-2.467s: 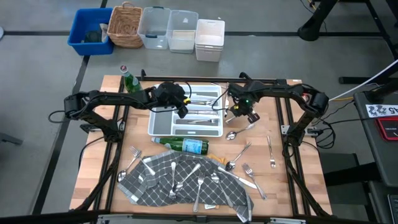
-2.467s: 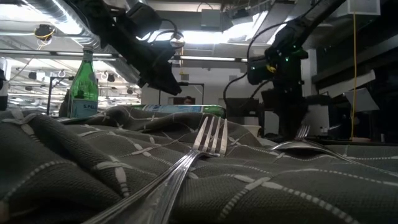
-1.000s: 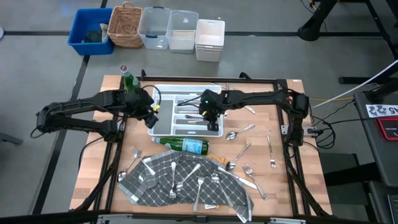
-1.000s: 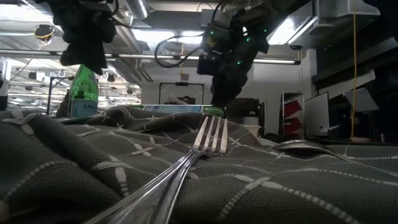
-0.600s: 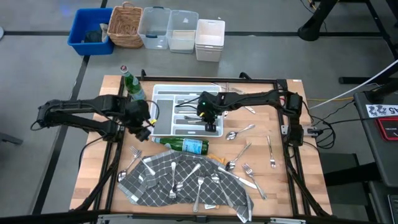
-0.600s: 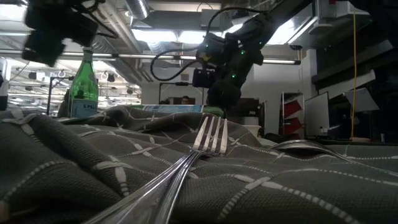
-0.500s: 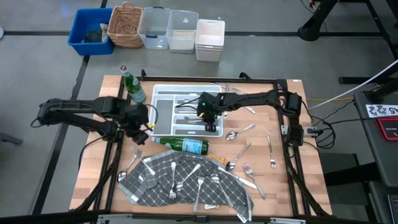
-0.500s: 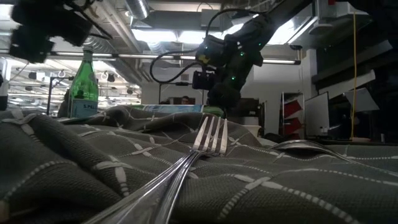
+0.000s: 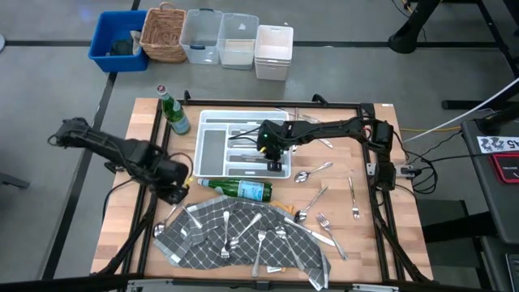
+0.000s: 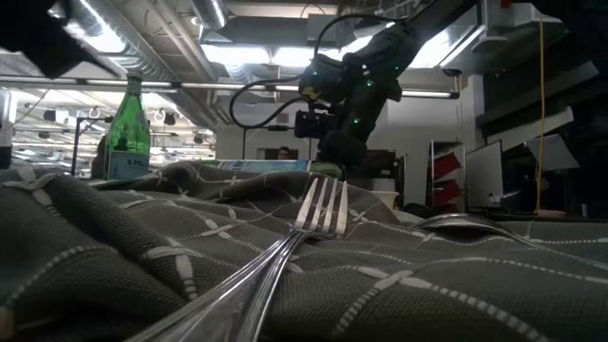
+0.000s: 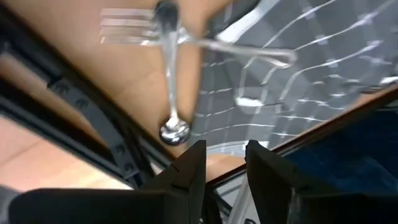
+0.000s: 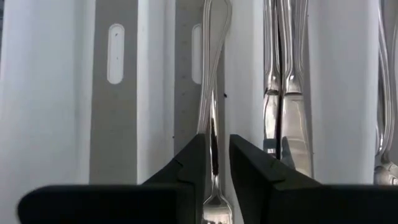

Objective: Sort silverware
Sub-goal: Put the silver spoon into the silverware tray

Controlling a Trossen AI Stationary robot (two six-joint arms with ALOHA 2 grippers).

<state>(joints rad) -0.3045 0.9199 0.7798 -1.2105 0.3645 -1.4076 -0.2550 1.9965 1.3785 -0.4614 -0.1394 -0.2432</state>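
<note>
Right pincer [image 9: 271, 151]: over the white tray [image 9: 212, 122], low above its middle compartments; fingers [image 12: 194, 163] parted a little, a fork [image 12: 213, 124] lying in the slot between them; cannot tell whether they touch it.
Left pincer [image 9: 180, 193]: off the tray's near-left corner, above the worktop [image 9: 122, 219] edge by the cloth; fingers [image 11: 191, 169] apart, nothing between them.
Silverware, sorted: knives [image 12: 285, 81] and other pieces lie lengthwise in the tray compartments.
Silverware, loose: forks and spoons scattered on the grey checked cloth [image 9: 203, 223]; more on bare wood to the right [image 9: 353, 197].
Under left pincer: a fork [image 11: 127, 31] and a spoon [image 11: 171, 124] at the cloth's edge.
Green bottles: one lying [image 9: 243, 190] between tray and cloth; one upright [image 9: 172, 111] at the tray's far-left corner.
</note>
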